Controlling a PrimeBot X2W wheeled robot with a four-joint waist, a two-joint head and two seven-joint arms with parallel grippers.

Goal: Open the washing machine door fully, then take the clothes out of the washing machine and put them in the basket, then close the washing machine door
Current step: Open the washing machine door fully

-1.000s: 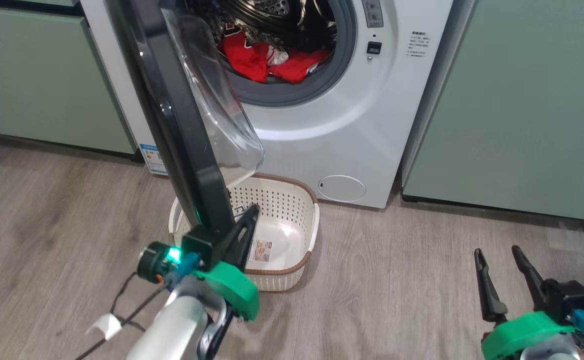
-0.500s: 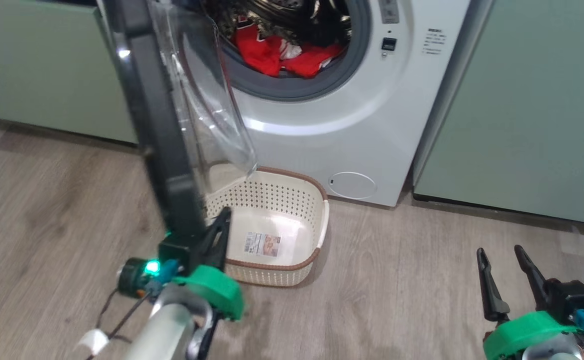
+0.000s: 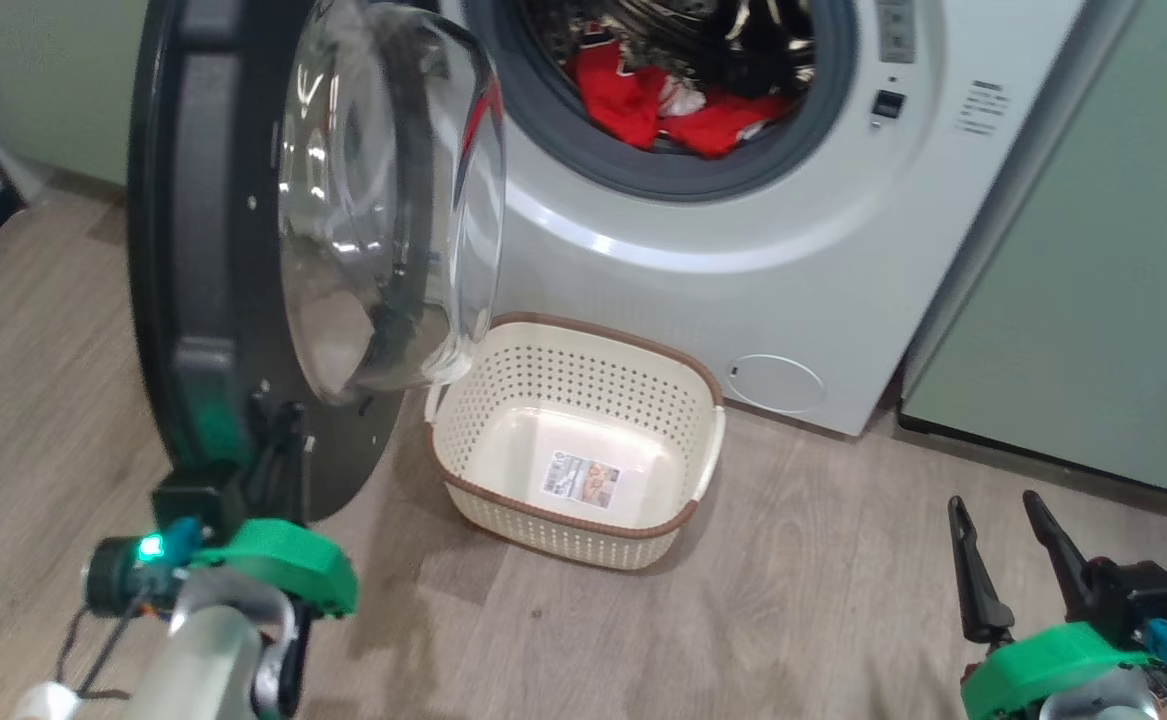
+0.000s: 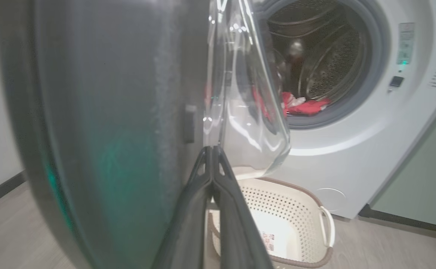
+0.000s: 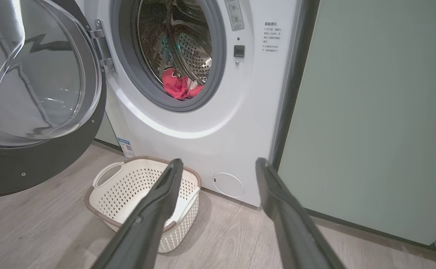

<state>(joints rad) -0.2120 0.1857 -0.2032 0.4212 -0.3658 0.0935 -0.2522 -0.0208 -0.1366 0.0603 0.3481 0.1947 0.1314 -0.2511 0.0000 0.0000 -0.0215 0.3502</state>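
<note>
The floor [image 3: 793, 600] here is that grey-brown wood-look plank stuff, running right up to the white washing machine [image 3: 703, 290] and the pale green cabinets [image 3: 1093, 300] standing beside it. Sitting straight on the planks, just in front of the machine toward its left side, is the little cream basket [image 3: 563, 385] with the brown rim. It's upright, with a label [image 3: 586, 478] on its bottom.

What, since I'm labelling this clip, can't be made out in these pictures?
- Bright red clothes: count unclear; bunched in the drum, which the head view's top edge cuts.
- Label on the floor of the cream perforated basket: print too small, head view.
- Left gripper, shut: contact with the black-rimmed glass door unclear; left wrist view blurred, head view dark on dark.
</note>
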